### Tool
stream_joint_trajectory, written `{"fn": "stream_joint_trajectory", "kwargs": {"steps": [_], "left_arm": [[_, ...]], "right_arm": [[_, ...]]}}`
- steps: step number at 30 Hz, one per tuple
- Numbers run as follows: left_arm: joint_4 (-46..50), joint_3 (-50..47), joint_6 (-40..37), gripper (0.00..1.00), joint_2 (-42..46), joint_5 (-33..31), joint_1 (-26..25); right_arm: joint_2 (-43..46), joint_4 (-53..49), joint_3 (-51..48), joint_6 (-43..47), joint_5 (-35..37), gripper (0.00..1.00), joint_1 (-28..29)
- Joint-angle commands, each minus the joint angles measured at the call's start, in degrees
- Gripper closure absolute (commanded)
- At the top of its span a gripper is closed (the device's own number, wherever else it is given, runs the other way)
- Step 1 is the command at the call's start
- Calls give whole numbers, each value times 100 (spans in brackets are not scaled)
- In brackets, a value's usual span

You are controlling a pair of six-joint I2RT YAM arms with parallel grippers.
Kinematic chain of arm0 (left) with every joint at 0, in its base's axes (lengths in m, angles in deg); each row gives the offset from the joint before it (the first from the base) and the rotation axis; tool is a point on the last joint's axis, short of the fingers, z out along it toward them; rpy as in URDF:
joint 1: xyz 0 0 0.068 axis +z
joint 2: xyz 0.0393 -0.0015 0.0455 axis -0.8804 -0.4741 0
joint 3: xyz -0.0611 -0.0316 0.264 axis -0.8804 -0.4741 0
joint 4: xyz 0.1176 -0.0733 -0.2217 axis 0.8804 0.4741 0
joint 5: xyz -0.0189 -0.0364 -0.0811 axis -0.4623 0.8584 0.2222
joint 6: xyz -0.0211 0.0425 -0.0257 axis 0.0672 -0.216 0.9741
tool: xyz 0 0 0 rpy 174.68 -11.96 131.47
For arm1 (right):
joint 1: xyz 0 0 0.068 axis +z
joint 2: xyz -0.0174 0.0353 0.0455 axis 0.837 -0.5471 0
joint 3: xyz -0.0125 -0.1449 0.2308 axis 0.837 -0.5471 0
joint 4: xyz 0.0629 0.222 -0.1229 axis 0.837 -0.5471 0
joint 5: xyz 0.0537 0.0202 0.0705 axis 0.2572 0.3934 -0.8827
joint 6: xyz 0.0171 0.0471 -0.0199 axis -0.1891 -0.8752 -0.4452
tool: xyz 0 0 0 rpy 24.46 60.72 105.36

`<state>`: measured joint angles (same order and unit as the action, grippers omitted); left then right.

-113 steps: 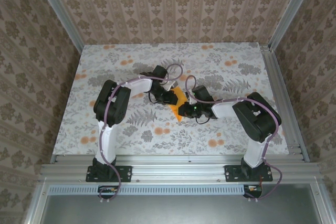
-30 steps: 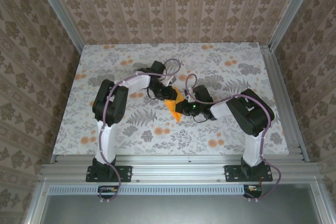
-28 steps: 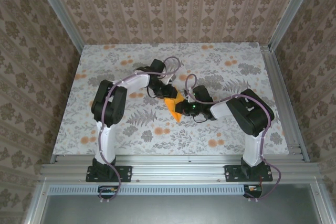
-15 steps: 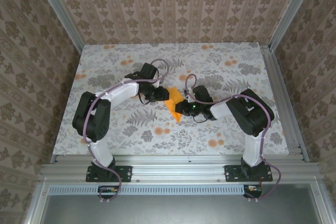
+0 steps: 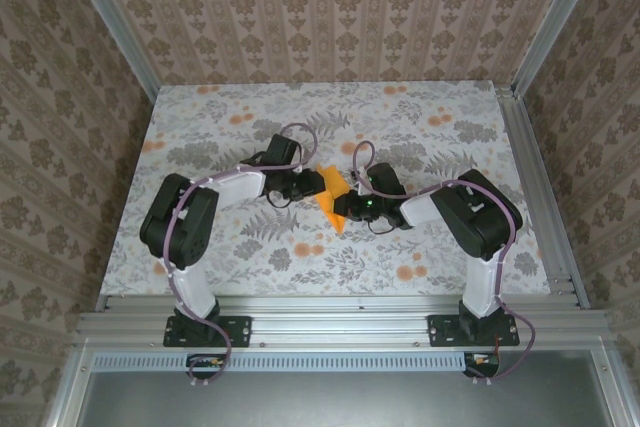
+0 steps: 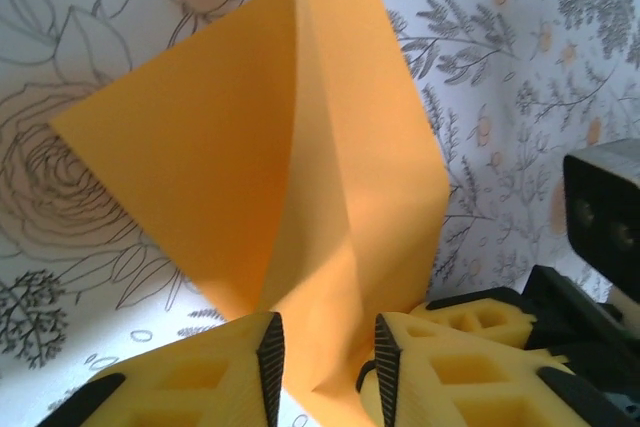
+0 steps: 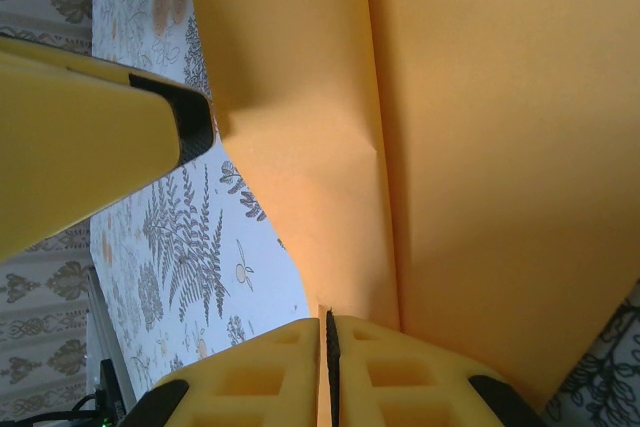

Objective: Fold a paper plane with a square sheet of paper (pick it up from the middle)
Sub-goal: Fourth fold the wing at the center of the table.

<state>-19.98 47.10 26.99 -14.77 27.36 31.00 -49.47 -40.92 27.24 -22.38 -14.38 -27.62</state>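
The square sheet of paper [image 5: 330, 199], bright orange and folded along a centre crease, stands off the table mid-scene between both grippers. In the left wrist view the sheet of paper [image 6: 300, 147] spreads as a kite shape with a raised ridge. The left gripper [image 6: 328, 332] is open, its pads apart on either side of the paper's lower tip. The right gripper [image 7: 328, 322] is shut on the paper [image 7: 480, 147], pinching its edge at the pad seam. From above, the left gripper [image 5: 308, 185] is at the paper's left and the right gripper [image 5: 345, 209] at its lower right. A finished paper plane is out of view.
The floral tablecloth [image 5: 420, 127] lies flat around the arms. Patterned walls and metal rails [image 5: 540, 187] close in the table. A left finger [image 7: 100, 147] shows close beside the paper in the right wrist view.
The left arm swung its elbow out to the left and its gripper rose a little and turned at the paper's left side. The right arm and the pinched paper stayed put.
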Motion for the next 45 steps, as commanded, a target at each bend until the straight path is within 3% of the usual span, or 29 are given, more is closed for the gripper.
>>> {"fn": "stream_joint_trajectory", "kwargs": {"steps": [1, 24, 31, 39, 45], "left_arm": [[-127, -27, 113, 70, -153, 113, 36], [830, -58, -349, 66, 14, -536, 7], [-104, -125, 36, 66, -120, 74, 12], [-11, -46, -46, 74, -163, 52, 19], [101, 11, -121, 92, -156, -4, 38]], "right_arm": [[-194, -593, -89, 67, 50, 85, 98], [-213, -484, -199, 42, 56, 85, 94], [-196, -468, -233, 41, 32, 85, 100], [-200, -443, -243, 43, 29, 85, 95], [-176, -526, -212, 85, 18, 85, 89]]}}
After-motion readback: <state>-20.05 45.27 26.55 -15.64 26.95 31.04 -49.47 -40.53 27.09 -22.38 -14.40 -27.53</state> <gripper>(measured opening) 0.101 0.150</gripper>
